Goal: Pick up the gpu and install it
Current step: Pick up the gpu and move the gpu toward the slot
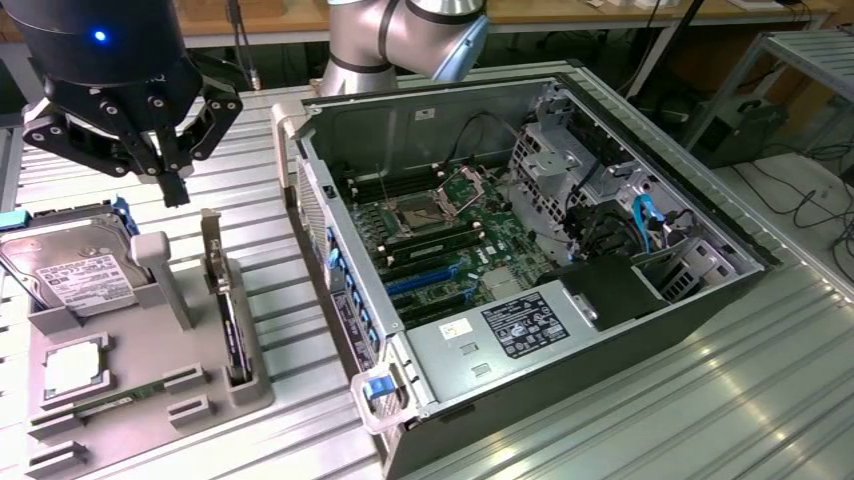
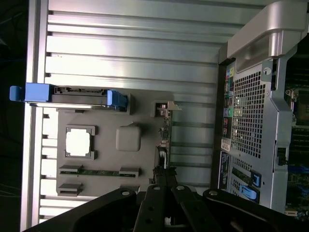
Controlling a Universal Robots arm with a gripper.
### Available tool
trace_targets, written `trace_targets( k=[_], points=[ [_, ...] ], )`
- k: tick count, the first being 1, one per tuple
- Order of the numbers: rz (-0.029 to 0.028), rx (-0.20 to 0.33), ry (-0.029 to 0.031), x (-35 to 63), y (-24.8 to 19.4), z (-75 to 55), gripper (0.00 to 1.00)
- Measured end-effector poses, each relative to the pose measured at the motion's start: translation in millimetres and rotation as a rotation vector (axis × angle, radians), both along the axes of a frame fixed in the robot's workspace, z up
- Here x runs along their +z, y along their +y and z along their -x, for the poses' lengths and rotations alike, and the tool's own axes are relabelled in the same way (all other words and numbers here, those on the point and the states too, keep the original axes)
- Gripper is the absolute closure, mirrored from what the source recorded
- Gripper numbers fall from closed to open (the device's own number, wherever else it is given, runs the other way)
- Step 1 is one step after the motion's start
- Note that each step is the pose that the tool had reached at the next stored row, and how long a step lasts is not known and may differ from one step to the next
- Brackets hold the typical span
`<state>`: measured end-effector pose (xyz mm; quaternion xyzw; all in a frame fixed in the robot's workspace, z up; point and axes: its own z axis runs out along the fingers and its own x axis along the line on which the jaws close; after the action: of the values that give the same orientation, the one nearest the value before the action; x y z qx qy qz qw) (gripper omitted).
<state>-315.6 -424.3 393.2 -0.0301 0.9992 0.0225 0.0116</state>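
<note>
I count one gripper [image 1: 172, 190], pinched fully closed on nothing, hanging above the far part of the single grey tray [image 1: 187, 350] on the exterior view's left, clear of everything in it. The tray carries four parts, one of each. The gpu [image 1: 235, 335] stands on edge in a slot along the tray's right side, its silver bracket at the far end. There is also one hard drive [image 1: 64, 268] with blue rails at the far left, one processor chip [image 1: 74, 367] in a square recess, and one memory stick [image 1: 118, 402] nearest me. To the exterior view's right lies one open computer case [image 1: 534, 395], holding its motherboard [image 1: 461, 240].
</note>
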Motion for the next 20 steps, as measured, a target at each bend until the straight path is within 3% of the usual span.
trace_targets(
  k=[1,3,4,10,20],
  points=[
    [0.0,0.0,0.0,0.0,0.0,0.0,0.89],
    [0.0,0.0,0.0,0.0,0.0,0.0,0.76],
    [0.0,0.0,0.0,0.0,0.0,0.0,0.76],
    [0.0,0.003,0.0,-0.9,0.7,-0.1,0.46],
    [0.0013,0.011,0.0024,-14.9,0.3,-2.9,0.46]
  ],
)
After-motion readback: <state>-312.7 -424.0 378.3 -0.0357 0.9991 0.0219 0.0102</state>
